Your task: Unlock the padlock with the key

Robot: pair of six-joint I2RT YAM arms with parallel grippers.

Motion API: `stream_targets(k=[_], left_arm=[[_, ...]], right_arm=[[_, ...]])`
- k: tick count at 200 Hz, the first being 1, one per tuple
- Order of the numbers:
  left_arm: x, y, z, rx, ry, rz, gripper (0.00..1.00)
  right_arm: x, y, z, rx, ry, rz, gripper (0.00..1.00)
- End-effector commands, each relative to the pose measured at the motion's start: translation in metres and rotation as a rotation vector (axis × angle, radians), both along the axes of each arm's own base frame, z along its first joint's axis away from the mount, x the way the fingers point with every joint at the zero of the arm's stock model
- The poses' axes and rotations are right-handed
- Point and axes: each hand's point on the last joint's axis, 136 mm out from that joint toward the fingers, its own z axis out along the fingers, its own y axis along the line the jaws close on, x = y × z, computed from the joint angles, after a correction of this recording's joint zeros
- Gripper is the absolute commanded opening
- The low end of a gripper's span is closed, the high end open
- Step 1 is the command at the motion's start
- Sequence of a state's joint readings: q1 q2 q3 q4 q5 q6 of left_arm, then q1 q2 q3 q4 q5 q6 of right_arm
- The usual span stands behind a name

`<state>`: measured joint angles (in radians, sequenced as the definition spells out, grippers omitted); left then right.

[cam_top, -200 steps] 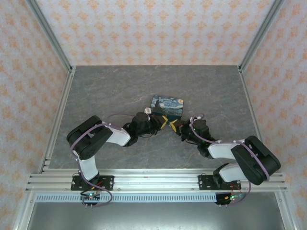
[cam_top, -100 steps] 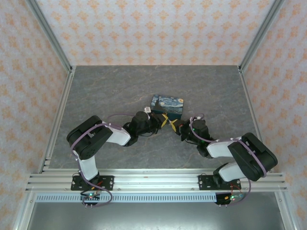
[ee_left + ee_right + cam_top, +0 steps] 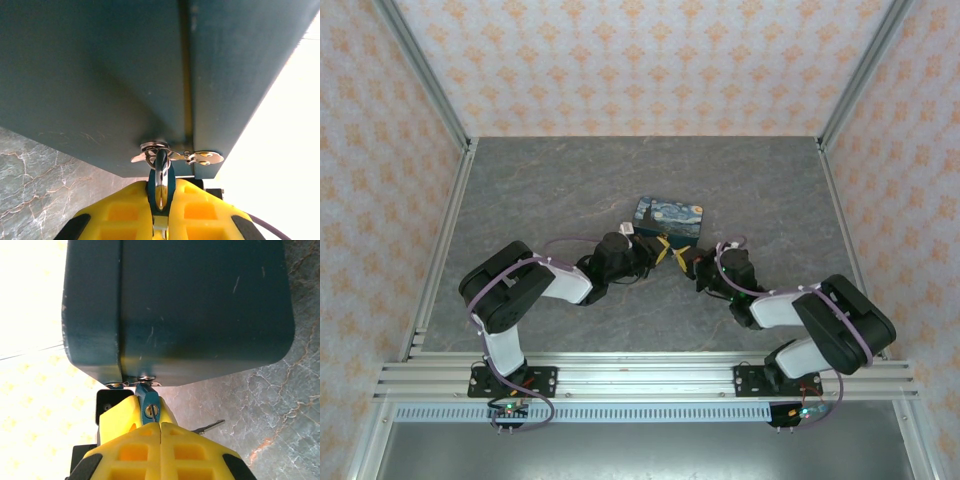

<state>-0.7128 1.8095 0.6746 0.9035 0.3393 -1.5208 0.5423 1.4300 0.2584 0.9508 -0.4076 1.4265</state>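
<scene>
The left gripper [image 3: 160, 192] has its yellow fingers clamped on the blue body of the padlock [image 3: 150, 402], whose shackle runs up through the hasp [image 3: 155, 148] on the dark blue box [image 3: 200, 310]. The right gripper [image 3: 160, 426] has its fingers pressed together along their seam, and I can see the thin key sticking out between them. In the right wrist view the keyhole [image 3: 151, 411] faces that camera, directly ahead of the right fingertips. A dark piece hangs above the marble table [image 3: 260, 410], just beside the right fingers on their right. Its long axis slants up and away to the right, and the near end is hidden behind the finger. I judge the right arm the one holding the key. It must stay shut on the key and work it in the keyhole straight ahead.
</scene>
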Motion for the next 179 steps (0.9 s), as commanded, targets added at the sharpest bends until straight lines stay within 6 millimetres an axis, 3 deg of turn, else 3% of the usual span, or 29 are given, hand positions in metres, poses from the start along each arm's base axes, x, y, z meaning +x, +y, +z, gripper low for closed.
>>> stream_targets(k=[1, 88, 179], left_arm=[[-0.001, -0.015, 0.025, -0.056, -0.079, -0.054, 0.0], [-0.002, -0.017, 0.027, -0.058, -0.085, -0.058, 0.0], [-0.003, -0.017, 0.019, -0.035, -0.063, -0.062, 0.0]], right_arm=[[0.015, 0.002, 0.025, 0.052, -0.064, -0.033, 0.0], [0.019, 0.0, 0.018, 0.132, -0.011, -0.081, 0.0], [0.025, 0.011, 0.029, 0.168, -0.036, -0.045, 0.0]])
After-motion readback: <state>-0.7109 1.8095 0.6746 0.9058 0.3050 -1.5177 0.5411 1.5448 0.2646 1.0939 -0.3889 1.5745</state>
